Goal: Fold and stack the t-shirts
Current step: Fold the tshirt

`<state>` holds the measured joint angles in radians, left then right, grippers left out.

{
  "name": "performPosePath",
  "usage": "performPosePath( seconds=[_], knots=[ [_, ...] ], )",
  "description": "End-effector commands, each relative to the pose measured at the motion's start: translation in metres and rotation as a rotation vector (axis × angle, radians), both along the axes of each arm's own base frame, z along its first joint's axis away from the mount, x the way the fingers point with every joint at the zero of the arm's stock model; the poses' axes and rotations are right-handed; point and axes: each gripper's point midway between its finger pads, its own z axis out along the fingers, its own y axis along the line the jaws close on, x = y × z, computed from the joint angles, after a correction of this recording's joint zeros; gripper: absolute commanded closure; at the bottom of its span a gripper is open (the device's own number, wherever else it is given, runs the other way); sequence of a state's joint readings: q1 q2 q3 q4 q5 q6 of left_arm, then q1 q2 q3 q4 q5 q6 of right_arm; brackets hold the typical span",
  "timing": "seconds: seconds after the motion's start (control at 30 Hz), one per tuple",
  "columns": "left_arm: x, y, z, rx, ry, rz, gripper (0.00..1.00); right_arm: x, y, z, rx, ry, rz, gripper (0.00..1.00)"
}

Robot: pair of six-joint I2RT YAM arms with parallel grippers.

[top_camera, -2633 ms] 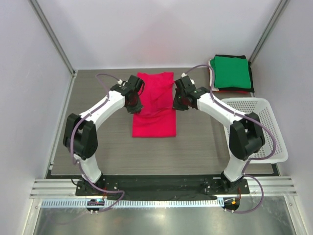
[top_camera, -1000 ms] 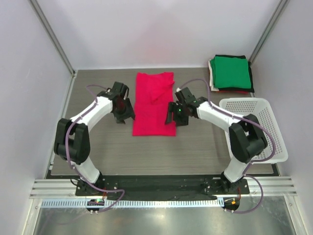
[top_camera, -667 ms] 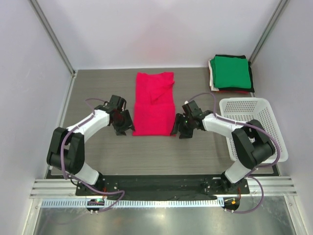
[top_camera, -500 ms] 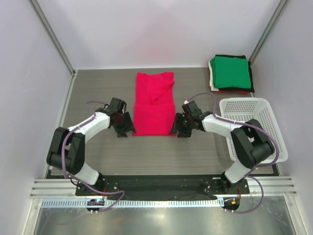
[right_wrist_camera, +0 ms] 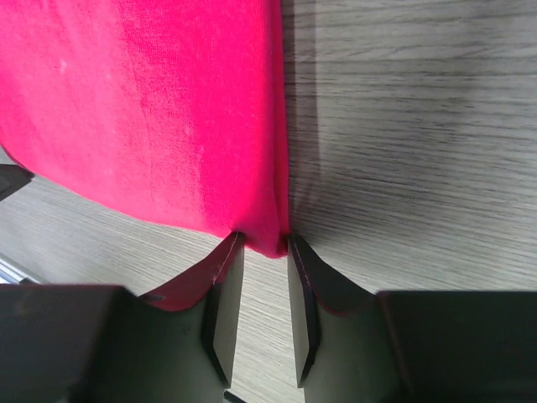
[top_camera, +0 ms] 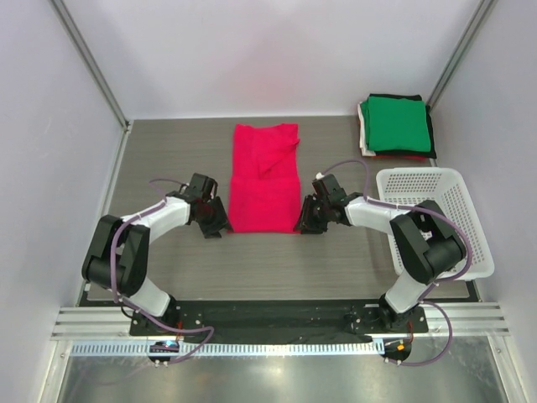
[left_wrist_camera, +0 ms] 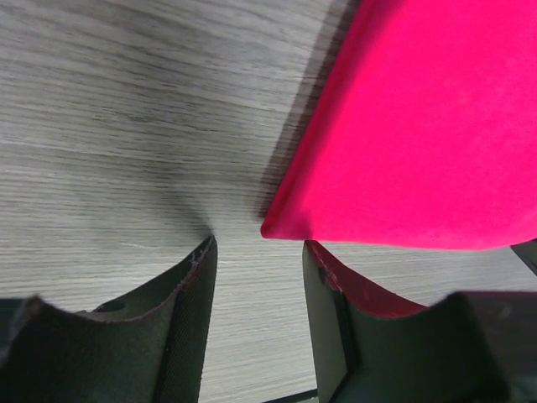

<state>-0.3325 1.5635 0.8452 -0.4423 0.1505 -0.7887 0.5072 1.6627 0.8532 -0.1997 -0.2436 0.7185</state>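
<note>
The bright red-pink t-shirt (top_camera: 264,180) lies folded into a long strip in the middle of the table, with a sleeve flap turned over near its far end. My left gripper (top_camera: 220,225) is low at the shirt's near left corner. In the left wrist view the gripper (left_wrist_camera: 256,252) is open, with the shirt's corner (left_wrist_camera: 419,126) just ahead of the jaws. My right gripper (top_camera: 304,225) is at the near right corner. In the right wrist view the gripper (right_wrist_camera: 266,248) has its fingertips still slightly open at the shirt's corner (right_wrist_camera: 151,101).
A stack of folded shirts with green on top (top_camera: 396,124) sits at the back right, over black, white and red layers. A white mesh basket (top_camera: 419,172) stands on the right, close to my right arm. Grey walls enclose the table.
Both grippers moved from the shirt's sides near its middle down toward me to its near corners. The shirt lies flatter. The right jaws are closing at the corner.
</note>
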Motion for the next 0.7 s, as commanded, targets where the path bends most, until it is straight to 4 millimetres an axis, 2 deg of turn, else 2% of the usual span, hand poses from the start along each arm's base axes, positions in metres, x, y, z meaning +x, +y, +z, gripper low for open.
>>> performPosePath(
  seconds=[0.0,0.27,0.4,0.67],
  knots=[
    [0.006,-0.005,-0.002,-0.020,-0.023,0.006,0.54,0.001,-0.001,-0.005,0.000,-0.003,-0.004,0.67],
    [0.003,-0.001,-0.010,-0.006,-0.022,0.022,0.57,0.002,-0.002,-0.008,-0.002,0.002,0.001,0.70],
    [0.003,-0.001,-0.016,-0.010,-0.014,0.027,0.64,0.000,-0.004,-0.011,-0.005,0.011,0.004,0.73],
    [0.006,-0.002,-0.018,-0.018,-0.024,0.051,0.90,-0.003,-0.008,-0.017,-0.015,0.026,0.002,0.83]
  ],
)
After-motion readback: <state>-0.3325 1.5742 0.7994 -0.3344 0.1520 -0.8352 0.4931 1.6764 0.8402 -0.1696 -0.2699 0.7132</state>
